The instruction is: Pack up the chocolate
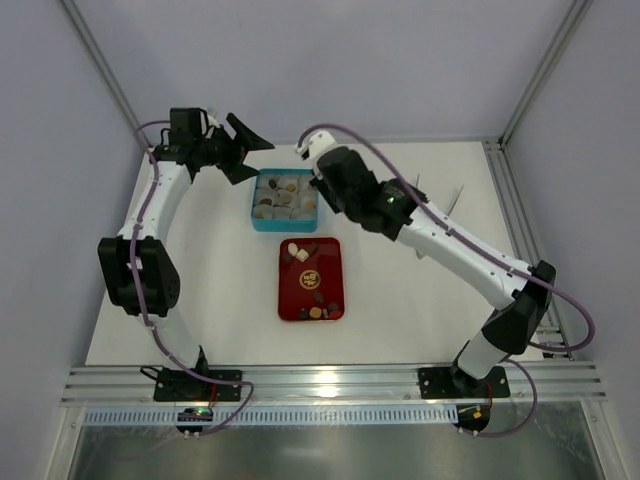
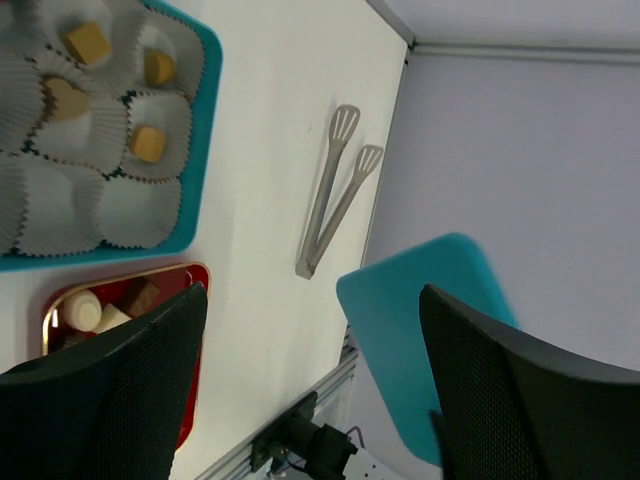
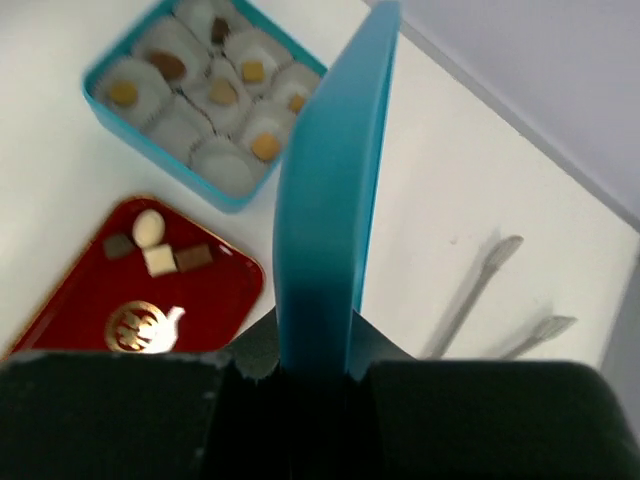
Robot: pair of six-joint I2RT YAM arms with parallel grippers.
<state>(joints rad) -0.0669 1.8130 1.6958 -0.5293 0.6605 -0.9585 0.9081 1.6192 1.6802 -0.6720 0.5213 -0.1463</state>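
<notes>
White tabletop (image 1: 200, 300): chocolate (image 3: 265, 147) sits in paper cups (image 2: 130, 205) in the teal box (image 2: 100, 258) and dots the red tray (image 3: 80, 300) beyond my right gripper (image 3: 315, 370), pinching a teal lid (image 3: 330, 180); left gripper (image 2: 312, 295) spread, empty.

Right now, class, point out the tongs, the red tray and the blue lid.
tongs (image 2: 325, 195): left wrist view, on one handle arm.
red tray (image 1: 330, 262): top view, bare red floor.
blue lid (image 3: 325, 200): right wrist view, its raised edge.

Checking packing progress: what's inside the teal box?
Paper cups fill the box; most hold a chocolate, at least two look empty. The cups hide the box floor. The lid is off, held by the right gripper.
</notes>
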